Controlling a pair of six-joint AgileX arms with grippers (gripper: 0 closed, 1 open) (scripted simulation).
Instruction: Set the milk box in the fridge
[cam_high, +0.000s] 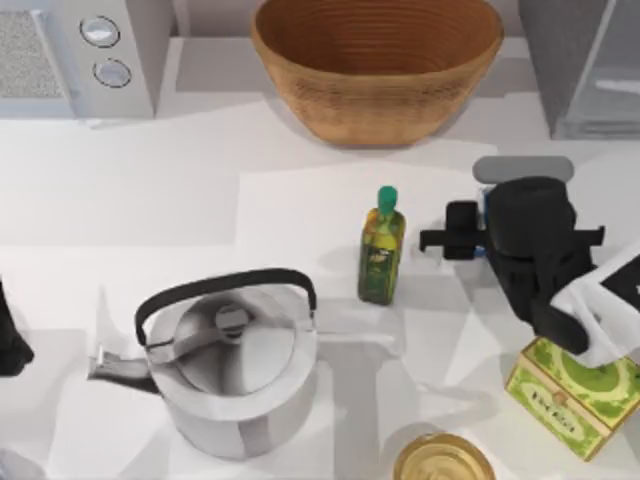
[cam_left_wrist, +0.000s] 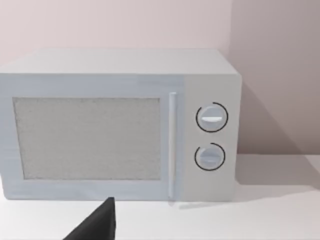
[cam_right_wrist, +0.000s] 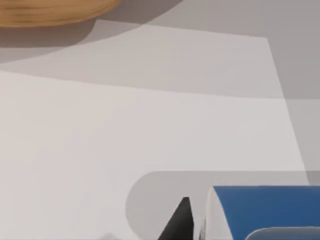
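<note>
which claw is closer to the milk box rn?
Right. The right claw is holding the milk box on the table's right side, beside the oil bottle. The left claw is parked at the table's far left edge.

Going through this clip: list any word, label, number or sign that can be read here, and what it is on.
No text can be read for certain.
Oil bottle: yellow-green label, print too small to read.
Tea box: dark lettering on its green front, too blurred to read.
Milk box, in the right gripper: blue top in sight, no lettering legible.
Microwave: two dials, no numbers or marks.
</note>
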